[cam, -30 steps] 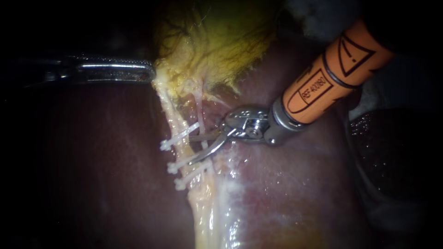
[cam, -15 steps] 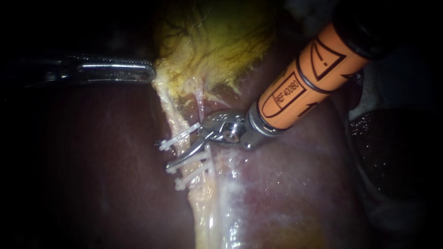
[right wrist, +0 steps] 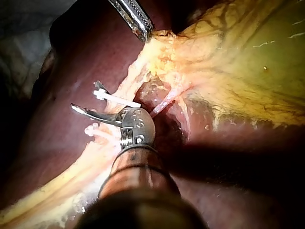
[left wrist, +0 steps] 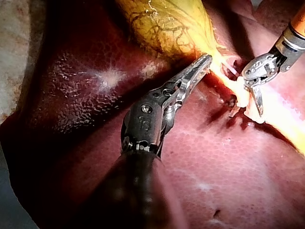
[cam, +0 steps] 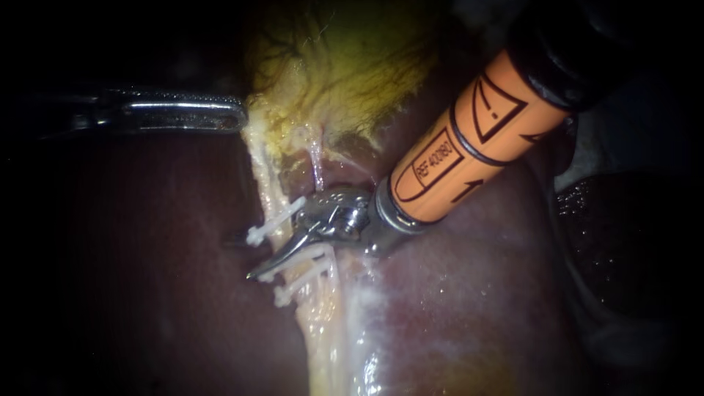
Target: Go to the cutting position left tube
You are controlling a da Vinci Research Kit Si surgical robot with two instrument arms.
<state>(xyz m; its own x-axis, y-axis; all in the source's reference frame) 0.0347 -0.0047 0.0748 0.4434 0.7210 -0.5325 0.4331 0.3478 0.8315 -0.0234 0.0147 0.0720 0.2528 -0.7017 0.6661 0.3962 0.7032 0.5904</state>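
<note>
Two lower clips and one upper clip cross left tube. Right instrument: jaws parted, straddling left tube in gap between upper clip and lower pair. Near blade lies across tube, just beside lower clips; far blade mostly hidden behind tube. Left instrument: jaws closed on gallbladder edge, well apart from clips. Liver beneath.

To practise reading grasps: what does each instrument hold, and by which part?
Left instrument: jaws shut on the gallbladder at its narrow end. Right instrument: nothing held; open jaws straddle the clipped tube.
</note>
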